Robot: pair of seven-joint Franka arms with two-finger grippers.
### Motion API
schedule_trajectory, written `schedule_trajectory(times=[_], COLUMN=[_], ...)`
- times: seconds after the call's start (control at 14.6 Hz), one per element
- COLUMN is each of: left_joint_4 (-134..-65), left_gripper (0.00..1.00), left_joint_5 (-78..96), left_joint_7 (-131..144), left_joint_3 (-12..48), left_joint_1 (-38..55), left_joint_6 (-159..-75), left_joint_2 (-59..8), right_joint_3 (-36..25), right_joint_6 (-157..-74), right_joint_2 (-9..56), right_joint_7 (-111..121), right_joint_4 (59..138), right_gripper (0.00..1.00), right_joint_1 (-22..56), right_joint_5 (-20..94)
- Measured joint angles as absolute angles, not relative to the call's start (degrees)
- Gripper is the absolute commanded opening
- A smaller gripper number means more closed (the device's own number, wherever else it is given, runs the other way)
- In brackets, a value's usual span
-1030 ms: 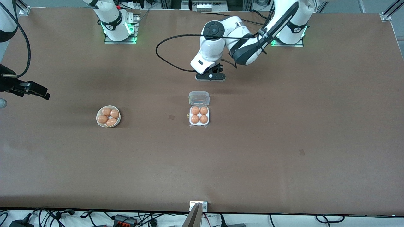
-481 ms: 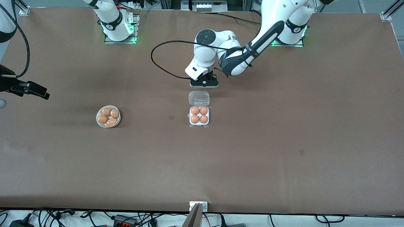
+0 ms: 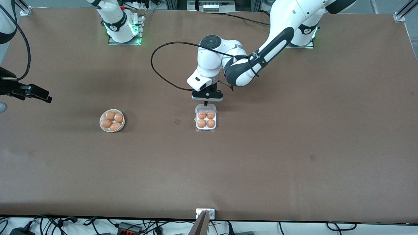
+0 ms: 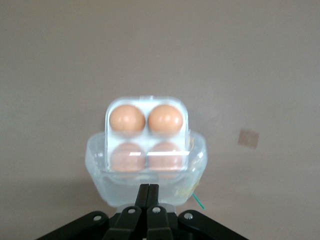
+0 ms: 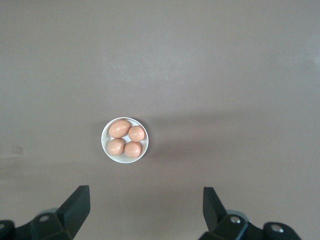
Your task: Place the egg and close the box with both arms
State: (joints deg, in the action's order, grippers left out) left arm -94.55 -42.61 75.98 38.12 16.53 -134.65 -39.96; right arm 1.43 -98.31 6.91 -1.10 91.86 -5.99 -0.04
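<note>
- Since a second ago the left arm has swung down from over bare table to the box point(image 3: 206, 119); the left gripper point(image 3: 206, 103) now sits right at the lid point(image 3: 206, 107), fingers pinched together. Bowl, eggs and the right arm haven't budged.
- Box sits mid-table with all four cells filled; the egg point(image 3: 201, 123) at the carton's 7 o'clock cell looks seated like the rest. In the left wrist view the clear lid point(image 4: 146, 177) is tipped up partway, already over the two eggs at its end.
- Risk one, I'd guess: closed fingertips point(image 4: 148, 196) pushing a slick lid could slip off, so it flops back open.
- Risk two: nothing's bracing the light carton, so a sideways shove could slide the whole thing toward the front camera instead of folding the hinge.
- Risk three: pressing too low could squash eggs.
- Right gripper point(image 5: 145, 202) waits wide open high over the bowl point(image 3: 112, 120) of spare eggs, at 9 o'clock from the box, well apart.
- Loads of bare table around the carton, edges nowhere close, so the right arm has room to come help.
</note>
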Motion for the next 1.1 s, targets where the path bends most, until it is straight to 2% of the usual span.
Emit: schedule_trajectory(times=[0.69, 0.82, 1.1], left_joint_4=[-92.84, -92.54, -92.39], left_gripper=[0.01, 0.01, 0.01], left_joint_5=[-42.61, -42.61, -42.16], left_joint_7=[75.98, 75.16, 67.90], left_joint_3=[39.49, 42.04, 51.32], left_joint_1=[16.29, 14.56, 5.94], left_joint_6=[-126.86, -122.31, -112.19], left_joint_2=[-39.64, -39.28, -38.81], right_joint_3=[1.72, 1.73, 1.73], right_joint_6=[-98.31, -98.31, -98.30], right_joint_2=[6.86, 6.86, 6.86], right_joint_7=[-0.96, 0.25, 0.65], right_joint_4=[91.85, 91.85, 91.85], right_gripper=[1.00, 1.00, 1.00], right_joint_1=[-6.17, -6.17, -6.51], right_joint_5=[-0.04, -0.04, -0.04])
